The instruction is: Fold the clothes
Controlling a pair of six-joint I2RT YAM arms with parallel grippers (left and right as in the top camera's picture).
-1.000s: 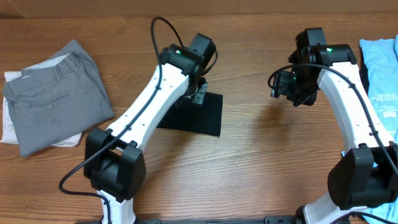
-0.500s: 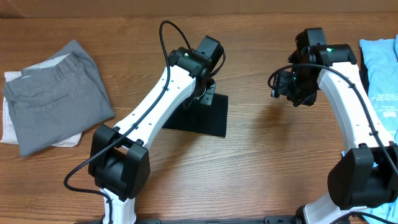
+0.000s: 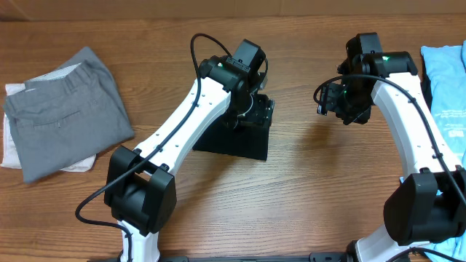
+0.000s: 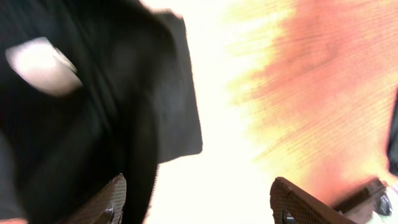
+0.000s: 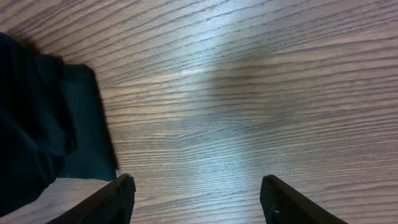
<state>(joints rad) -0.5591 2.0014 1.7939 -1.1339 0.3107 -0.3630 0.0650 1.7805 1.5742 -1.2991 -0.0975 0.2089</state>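
Observation:
The clothes, a black garment (image 3: pixel 237 140), lie folded into a small rectangle at the table's middle. My left gripper (image 3: pixel 255 114) hovers over the garment's far right corner, open. In the left wrist view the black garment (image 4: pixel 93 118) fills the left side, a white patch (image 4: pixel 42 65) showing on it. The left gripper (image 4: pixel 199 200) has its jaws wide apart there, the cloth's edge beside one finger (image 4: pixel 102 202), nothing pinched. My right gripper (image 3: pixel 329 98) hangs open above bare wood to the right. In its wrist view the right gripper (image 5: pixel 196 193) holds nothing, the garment's corner (image 5: pixel 43 118) at left.
Grey trousers (image 3: pixel 65 113) lie on a white cloth (image 3: pixel 11 149) at the far left. A light-blue garment (image 3: pixel 445 80) lies at the right edge. Bare wooden tabletop (image 3: pixel 313 182) spreads between and in front of the arms.
My left gripper moved right across the garment, drawing its edge along, then opened and let go of the cloth. The right arm has not moved.

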